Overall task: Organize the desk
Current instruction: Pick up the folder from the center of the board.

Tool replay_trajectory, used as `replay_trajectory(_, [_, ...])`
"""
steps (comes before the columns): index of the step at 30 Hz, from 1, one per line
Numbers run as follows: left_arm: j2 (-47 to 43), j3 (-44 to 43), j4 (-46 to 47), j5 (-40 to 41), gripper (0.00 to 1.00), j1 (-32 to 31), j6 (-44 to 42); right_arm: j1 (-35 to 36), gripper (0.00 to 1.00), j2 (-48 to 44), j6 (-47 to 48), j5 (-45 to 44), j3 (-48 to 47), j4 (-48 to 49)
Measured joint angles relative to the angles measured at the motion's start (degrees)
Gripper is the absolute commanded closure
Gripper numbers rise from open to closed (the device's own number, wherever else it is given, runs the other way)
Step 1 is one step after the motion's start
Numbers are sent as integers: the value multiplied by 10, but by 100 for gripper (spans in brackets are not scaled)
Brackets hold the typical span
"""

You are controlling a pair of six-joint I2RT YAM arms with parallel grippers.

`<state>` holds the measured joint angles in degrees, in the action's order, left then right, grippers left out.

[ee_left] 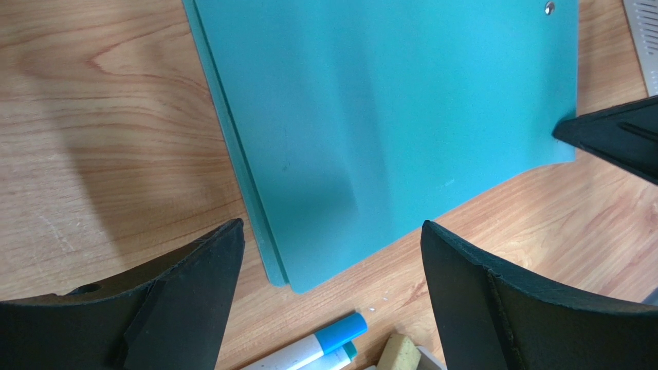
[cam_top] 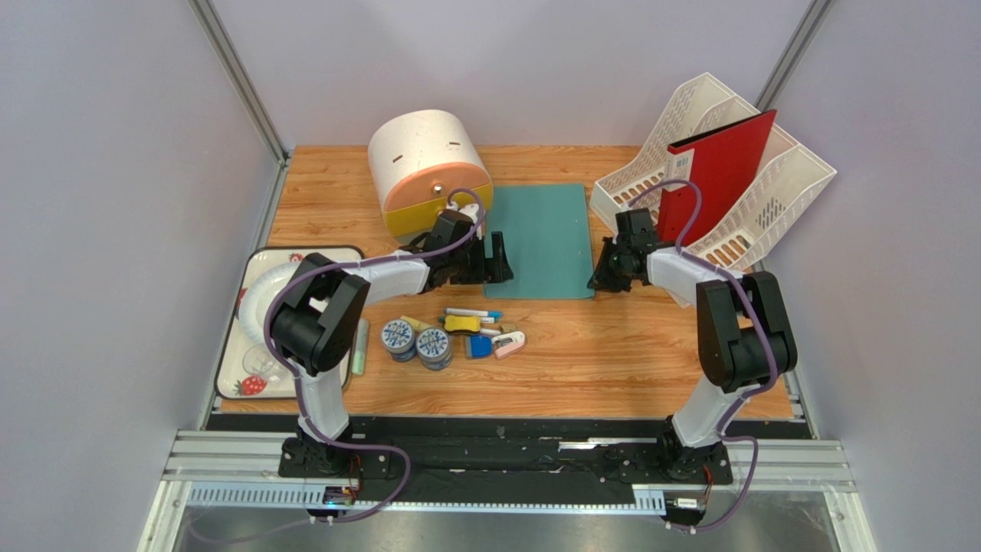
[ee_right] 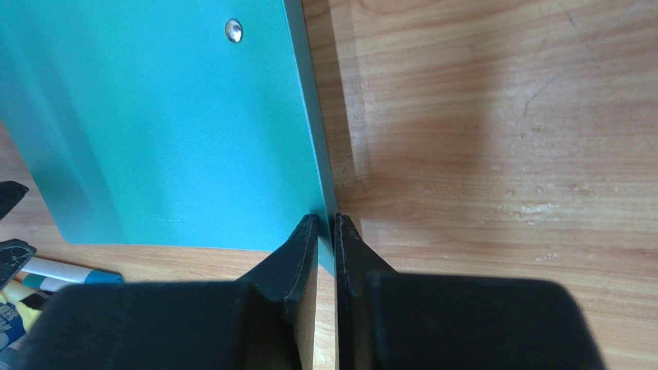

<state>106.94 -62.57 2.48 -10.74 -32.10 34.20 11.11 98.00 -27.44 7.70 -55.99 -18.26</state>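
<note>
Underneath everything, between metal rails: desk (cam_top: 645, 357), light wood-grain, fixed and rigid. I judge it is not to be lifted. Its smooth top lets flat items lie flush, so they are best taken at an edge.

Item 1: teal folder (cam_top: 550, 236), flat at the centre-back of the desk. Probably thin, light and bendy, best gripped near a corner of its spine edge.

Item 2: my right tool (ee_right: 326, 231), clenched on the near right edge of the folder.

Item 3: my left tool (ee_left: 330, 225), released wide, hovering over the folder's near left corner.

Item 4: markers and lidded jars (cam_top: 417, 339), clustered near the front.

Item 5: white file rack (cam_top: 772, 190) holding a red folder (cam_top: 720, 173), back right.

Item 6: strawberry tray (cam_top: 230, 345), left edge.
</note>
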Motion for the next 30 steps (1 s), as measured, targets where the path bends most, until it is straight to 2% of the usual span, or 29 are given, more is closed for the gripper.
replay_trajectory(8, [-2, 11, 1, 17, 7, 4, 0, 0, 97, 40, -2, 0, -45, -2])
replay_trajectory(30, [12, 11, 37, -9, 13, 12, 12, 0, 100, 46, -1, 3, -52, -4])
